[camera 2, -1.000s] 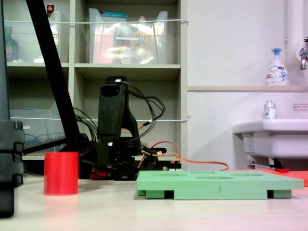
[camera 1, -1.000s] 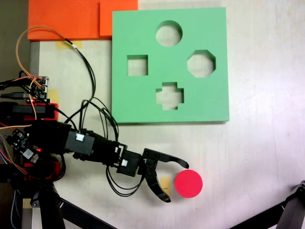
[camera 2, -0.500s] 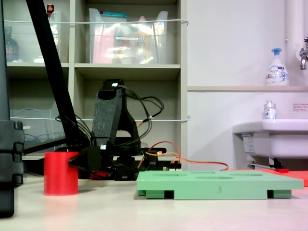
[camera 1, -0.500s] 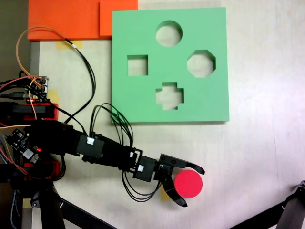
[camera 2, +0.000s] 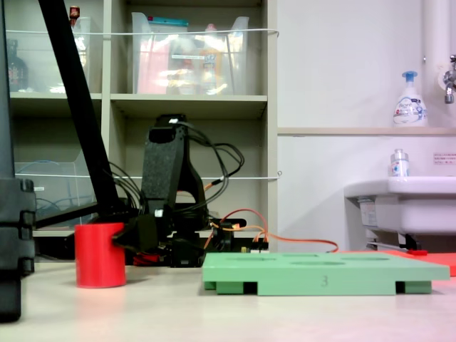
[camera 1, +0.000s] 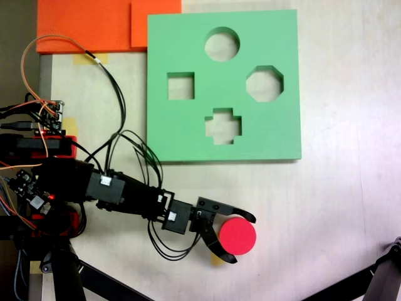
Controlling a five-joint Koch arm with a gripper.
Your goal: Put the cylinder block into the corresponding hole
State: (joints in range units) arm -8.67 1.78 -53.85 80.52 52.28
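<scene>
Your pincer is clamped on the cylinder block, one black finger across its far edge and the other hooked under its near edge in the fixed view from above. The block stands upright on the surface, well below the green foam board's lower edge, nearer its right corner. From the low fixed view, the block sits left of the board. The corresponding hole lies at the board's far side, above the cross-shaped cut-out.
</scene>
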